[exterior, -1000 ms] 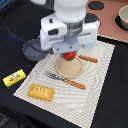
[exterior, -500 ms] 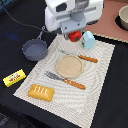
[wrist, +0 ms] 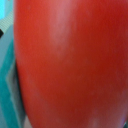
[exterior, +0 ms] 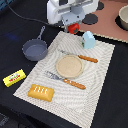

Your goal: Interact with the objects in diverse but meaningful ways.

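My gripper (exterior: 73, 25) hangs at the far edge of the striped mat, shut on the red tomato (exterior: 74, 29), which shows just below the white hand. The tomato (wrist: 70, 60) fills nearly the whole wrist view, with one finger showing at the left edge there. The pale blue-white carton (exterior: 88, 39) stands just to the exterior view's right of the tomato. The dark grey frying pan (exterior: 34, 50) rests off the mat's left edge. Near the front, the orange-yellow bread loaf (exterior: 41, 92) lies on the mat and the yellow butter packet (exterior: 14, 76) lies on the black table.
A round tan plate (exterior: 69, 66) sits mid-mat between a wooden-handled knife (exterior: 81, 57) and fork (exterior: 66, 80). A pinkish board (exterior: 107, 25) with a bowl (exterior: 122, 17) and black discs (exterior: 91, 19) lies at the back right.
The arm has pulled back from over the plate toward the far edge of the mat, uncovering the plate and cutlery. The tomato has travelled with the gripper.
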